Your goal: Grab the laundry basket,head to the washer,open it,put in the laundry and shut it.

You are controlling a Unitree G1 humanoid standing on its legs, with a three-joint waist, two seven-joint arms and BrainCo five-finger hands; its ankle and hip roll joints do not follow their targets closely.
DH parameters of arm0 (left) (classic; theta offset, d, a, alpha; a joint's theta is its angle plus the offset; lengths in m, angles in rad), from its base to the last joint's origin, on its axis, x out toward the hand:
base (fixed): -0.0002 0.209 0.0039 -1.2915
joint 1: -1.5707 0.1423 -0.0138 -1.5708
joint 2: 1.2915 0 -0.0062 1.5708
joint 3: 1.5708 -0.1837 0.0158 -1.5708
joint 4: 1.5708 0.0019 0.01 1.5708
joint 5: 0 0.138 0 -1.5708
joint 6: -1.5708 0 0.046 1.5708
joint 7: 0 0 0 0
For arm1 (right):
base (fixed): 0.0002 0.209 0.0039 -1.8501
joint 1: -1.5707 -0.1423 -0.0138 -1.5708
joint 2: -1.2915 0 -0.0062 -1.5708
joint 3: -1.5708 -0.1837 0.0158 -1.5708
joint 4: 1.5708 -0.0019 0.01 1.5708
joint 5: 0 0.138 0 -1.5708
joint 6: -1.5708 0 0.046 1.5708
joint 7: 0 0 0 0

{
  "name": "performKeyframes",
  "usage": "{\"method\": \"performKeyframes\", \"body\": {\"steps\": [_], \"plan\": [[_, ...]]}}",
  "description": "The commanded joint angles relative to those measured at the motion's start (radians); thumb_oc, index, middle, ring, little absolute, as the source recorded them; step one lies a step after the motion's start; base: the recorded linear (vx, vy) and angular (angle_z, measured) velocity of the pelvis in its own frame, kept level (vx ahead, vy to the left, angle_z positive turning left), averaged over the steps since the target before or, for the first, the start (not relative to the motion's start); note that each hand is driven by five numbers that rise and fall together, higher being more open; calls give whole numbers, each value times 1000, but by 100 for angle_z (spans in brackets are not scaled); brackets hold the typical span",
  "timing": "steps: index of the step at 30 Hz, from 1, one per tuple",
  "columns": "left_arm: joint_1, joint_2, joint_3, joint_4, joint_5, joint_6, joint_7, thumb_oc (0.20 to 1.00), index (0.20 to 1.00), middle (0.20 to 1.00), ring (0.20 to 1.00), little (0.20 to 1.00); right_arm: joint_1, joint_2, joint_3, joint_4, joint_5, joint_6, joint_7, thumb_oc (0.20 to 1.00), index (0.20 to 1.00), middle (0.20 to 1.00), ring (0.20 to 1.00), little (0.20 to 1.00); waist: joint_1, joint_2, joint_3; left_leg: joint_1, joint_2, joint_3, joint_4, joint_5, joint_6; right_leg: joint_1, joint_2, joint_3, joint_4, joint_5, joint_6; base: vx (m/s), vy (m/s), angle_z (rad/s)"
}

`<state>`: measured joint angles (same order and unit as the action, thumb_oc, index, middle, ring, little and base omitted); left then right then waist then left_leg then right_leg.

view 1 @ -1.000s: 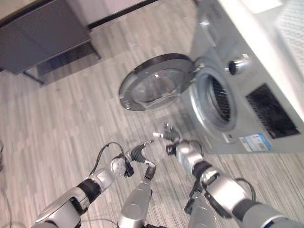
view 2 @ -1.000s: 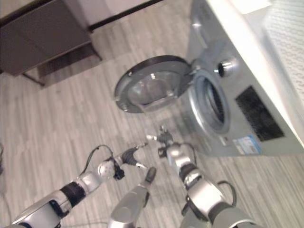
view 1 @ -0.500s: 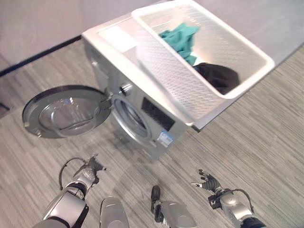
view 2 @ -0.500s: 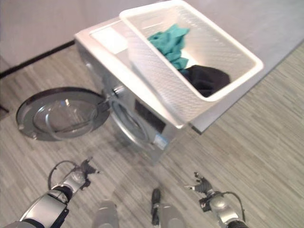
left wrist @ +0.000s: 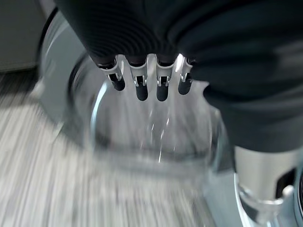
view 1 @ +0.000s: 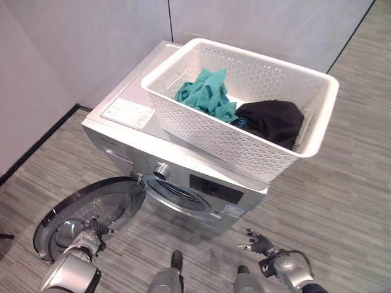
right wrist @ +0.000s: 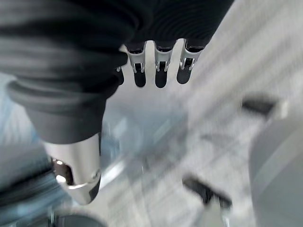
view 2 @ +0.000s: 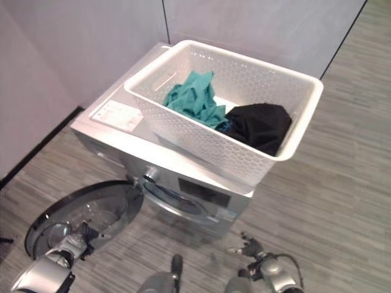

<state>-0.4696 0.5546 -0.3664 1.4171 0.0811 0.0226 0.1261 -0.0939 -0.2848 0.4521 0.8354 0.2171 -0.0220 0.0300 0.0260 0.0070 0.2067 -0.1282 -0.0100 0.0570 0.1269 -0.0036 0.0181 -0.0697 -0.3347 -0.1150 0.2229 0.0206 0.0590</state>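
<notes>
Laundry basket (view 1: 244, 131) sits atop the washer (view 1: 137, 146), far from both hands; left hand (view 1: 91, 232) and right hand (view 1: 261, 244) hang low, fingers spread, empty, door (view 1: 91, 210) open.

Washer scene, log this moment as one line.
washer door: open | laundry basket: on washer, clothes inside | left hand: open, at door | right hand: open, empty

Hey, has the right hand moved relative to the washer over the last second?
Yes. It was close before the drum opening; now the right hand sits low by the washer's right front corner, farther from the open door.
</notes>
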Motion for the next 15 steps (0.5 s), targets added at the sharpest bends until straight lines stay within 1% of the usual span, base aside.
{"method": "performKeyframes", "body": {"steps": [1, 2, 3, 4, 5, 6, 7, 8, 9, 10, 11, 12, 13, 15], "plan": [[47, 77, 78, 65, -2, 21, -71, 1000, 1000, 1000, 1000, 1000, -35, -7, -26, 4, -7, -24, 23, 1000, 1000, 1000, 1000, 1000, -14, 8, -37, -20, 100, 11, 1, -36, -60, -8, -51, -61, 3, 84, 81, 128, 391, -85], [74, 90, 102, 78, 7, 26, -93, 1000, 1000, 1000, 1000, 1000, -33, -12, -28, 4, -13, -24, 26, 1000, 1000, 1000, 1000, 1000, -23, 13, -41, 2, 96, 28, -15, -39, -50, -20, -9, -62, 14, 43, 74, 94, 260, -81], [75, 90, 102, 77, 7, 26, -93, 1000, 1000, 1000, 1000, 1000, -33, -12, -28, 4, -13, -24, 26, 1000, 1000, 1000, 1000, 1000, -22, 13, -40, 4, 96, 29, -15, -39, -50, -20, -9, -61, 15, 42, 74, 87, 242, -81], [107, 109, 126, 88, 19, 29, -114, 1000, 1000, 1000, 1000, 1000, -30, -17, -30, 9, -23, -21, 32, 1000, 1000, 1000, 1000, 1000, -25, 16, -42, 28, 90, 56, -26, -47, -40, -23, 26, -83, 10, 3, 71, 110, 241, -47], [132, 150, 154, 103, 43, 40, -130, 1000, 1000, 1000, 1000, 1000, -18, -20, -36, 28, -38, -13, 37, 1000, 1000, 1000, 1000, 1000, -23, 18, -49, 59, 78, 96, -41, -58, -31, -6, 37, -144, -18, -19, 67, 110, 242, -37], [132, 150, 154, 103, 43, 40, -131, 1000, 1000, 1000, 1000, 1000, -18, -20, -35, 28, -38, -13, 37, 1000, 1000, 1000, 1000, 1000, -23, 17, -48, 61, 78, 96, -42, -58, -31, -4, 37, -144, -19, -19, 67, 195, 163, -98], [137, 178, 173, 104, 61, 39, -123, 1000, 1000, 1000, 1000, 1000, 5, -27, -44, 48, -57, -13, 32, 1000, 1000, 1000, 1000, 1000, -23, 14, -60, 96, 71, 111, -55, -90, -31, 9, 53, -153, -27, -47, 77, 62, 47, -97], [137, 179, 174, 103, 61, 38, -123, 1000, 1000, 1000, 1000, 1000, 4, -27, -44, 48, -57, -13, 32, 1000, 1000, 1000, 1000, 1000, -23, 12, -58, 84, 70, 122, -54, -69, -25, 1, 50, -162, -35, -27, 68, 111, 72, -81], [131, 191, 199, 91, 47, 37, -109, 1000, 1000, 1000, 1000, 1000, 22, -33, -61, 62, -59, -11, 29, 1000, 1000, 1000, 1000, 1000, -31, 5, -62, 98, 60, 141, -56, -81, -19, 6, 48, -140, -74, -3, 85, -9, 36, 0], [131, 193, 220, 82, 35, 35, -91, 1000, 1000, 1000, 1000, 1000, 39, -35, -70, 70, -63, -8, 27, 1000, 1000, 1000, 1000, 1000, -33, 3, -63, 101, 57, 146, -59, -84, -18, 9, 55, -118, -91, -2, 85, 67, 44, -5], [134, 188, 239, 68, 18, 31, -72, 1000, 1000, 1000, 1000, 1000, 45, -36, -79, 82, -64, -10, 24, 1000, 1000, 1000, 1000, 1000, -34, 0, -64, 107, 53, 154, -64, -87, -17, 7, 54, -103, -102, 13, 93, 17, 23, -18], [135, 186, 253, 59, 5, 28, -57, 1000, 1000, 1000, 1000, 1000, 46, -37, -92, 105, -61, -9, 18, 1000, 1000, 1000, 1000, 1000, -31, -1, -66, 109, 51, 168, -68, -88, -18, 9, 46, -112, -121, 31, 102, 8, 15, -33], [141, 176, 270, 49, -9, 22, -40, 1000, 1000, 1000, 1000, 1000, 53, -35, -125, 145, -42, -9, 11, 1000, 1000, 1000, 1000, 1000, -31, -4, -72, 111, 46, 183, -80, -93, -16, 11, 31, -119, -142, 63, 118, 15, 5, -40], [172, 158, 289, 25, -25, 11, -29, 1000, 1000, 1000, 1000, 1000, 87, -33, -222, 234, 31, -7, 9, 1000, 1000, 1000, 1000, 1000, -39, -1, -83, 118, 40, 191, -97, -91, -15, 15, 23, -112, -157, 79, 128, 34, 11, -36]]}}
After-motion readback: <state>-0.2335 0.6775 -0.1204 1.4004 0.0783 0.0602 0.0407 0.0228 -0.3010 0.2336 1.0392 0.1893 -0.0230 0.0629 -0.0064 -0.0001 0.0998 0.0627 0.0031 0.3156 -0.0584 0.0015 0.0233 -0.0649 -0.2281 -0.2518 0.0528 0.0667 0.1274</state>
